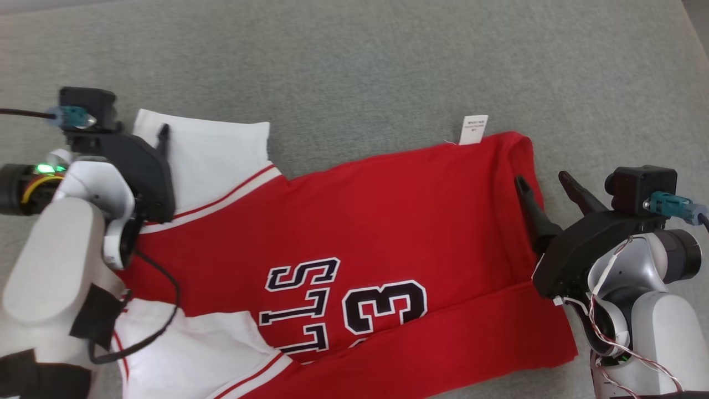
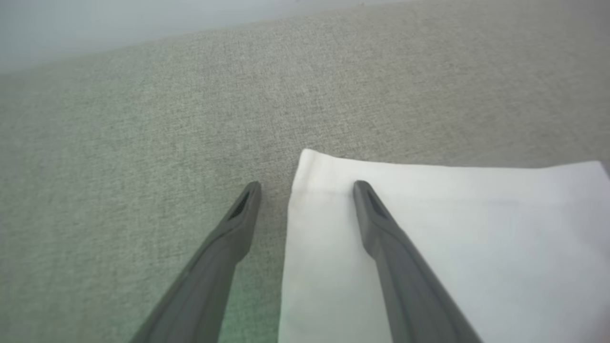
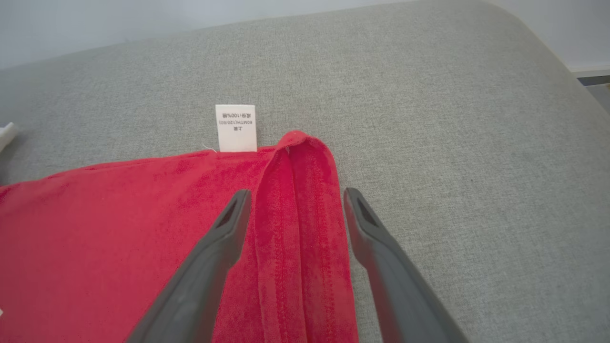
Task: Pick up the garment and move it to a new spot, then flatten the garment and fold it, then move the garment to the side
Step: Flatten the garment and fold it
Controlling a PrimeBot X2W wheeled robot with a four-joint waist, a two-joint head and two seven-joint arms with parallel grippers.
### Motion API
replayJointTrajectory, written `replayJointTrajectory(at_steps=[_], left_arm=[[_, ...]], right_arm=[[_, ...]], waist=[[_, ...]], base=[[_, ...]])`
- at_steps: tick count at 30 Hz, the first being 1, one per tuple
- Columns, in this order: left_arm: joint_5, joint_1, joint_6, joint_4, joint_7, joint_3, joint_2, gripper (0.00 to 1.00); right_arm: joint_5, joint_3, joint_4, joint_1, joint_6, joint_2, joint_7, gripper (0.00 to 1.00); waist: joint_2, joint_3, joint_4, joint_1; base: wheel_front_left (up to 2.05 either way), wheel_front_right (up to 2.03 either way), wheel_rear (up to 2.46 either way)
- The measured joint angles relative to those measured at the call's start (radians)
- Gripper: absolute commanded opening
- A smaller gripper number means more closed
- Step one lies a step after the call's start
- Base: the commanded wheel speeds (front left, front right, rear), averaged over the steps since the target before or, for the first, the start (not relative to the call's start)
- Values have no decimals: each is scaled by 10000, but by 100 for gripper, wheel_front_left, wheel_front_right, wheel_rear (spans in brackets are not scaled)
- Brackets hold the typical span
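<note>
Softly, a fleecy red garment [image 1: 388, 221] lies on grey woven upholstery [image 1: 388, 66].

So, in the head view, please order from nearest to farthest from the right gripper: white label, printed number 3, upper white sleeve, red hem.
1. The red hem, right at the open right gripper.
2. The white label, just beyond, at the far edge.
3. The printed number 3, toward the middle.
4. The upper white sleeve, far left.

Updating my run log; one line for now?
garment: lying, unheld | left claw: open over white sleeve edge | right claw: open over red hem
</note>
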Motion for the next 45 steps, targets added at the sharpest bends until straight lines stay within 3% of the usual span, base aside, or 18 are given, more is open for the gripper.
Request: replayJointTrajectory(at_steps=[5,12,13,18,22,24,25,26,29,36,39,45], left_arm=[[328,-294,397,359,-46,-2,332,100],[36,-446,186,560,21,10,314,100],[36,-446,186,560,21,10,314,95],[-46,-444,171,546,121,4,385,92],[-144,-444,96,493,190,-4,418,84],[-140,-446,96,476,222,-29,489,67],[-140,-448,63,449,224,-44,541,42],[-140,-459,-59,391,238,-98,585,0],[-151,-513,-347,198,280,-268,627,0],[-299,-488,-506,-128,370,-360,794,0],[-309,-457,-518,-247,426,-407,819,0],[-320,-438,-487,-395,426,-562,727,0]], right_arm=[[77,8,63,103,0,2,-111,100],[105,-29,173,114,0,2,-184,100],[105,-29,173,114,0,2,-184,100],[127,17,138,89,0,4,-176,100],[123,-17,82,89,0,4,-165,100],[107,-2,58,86,0,4,-123,100],[23,54,40,79,0,0,-79,100],[-82,127,2,74,0,-2,-6,100],[-384,311,-228,3,0,8,295,100],[-1383,278,-859,-1109,0,-211,1344,100],[-1954,196,-481,-1508,0,-174,2197,100],[-2399,-234,508,-2408,0,-50,2673,100]], waist=[[-1,232,-322,-3],[-1,234,-206,-4],[-1,234,-206,-4],[-1,214,-162,-4],[-1,225,-149,-4],[-2,251,-177,-4],[-2,273,-198,-4],[-2,306,-218,-4],[-2,451,-256,-4],[-2,539,-217,-4],[-2,507,-157,-4],[-2,504,70,-4]], base=[[0,0,0],[0,0,0],[0,0,0],[0,0,0],[0,0,0],[0,0,0],[0,0,0],[0,0,0],[0,0,0],[0,0,0],[0,0,0],[0,0,0]])
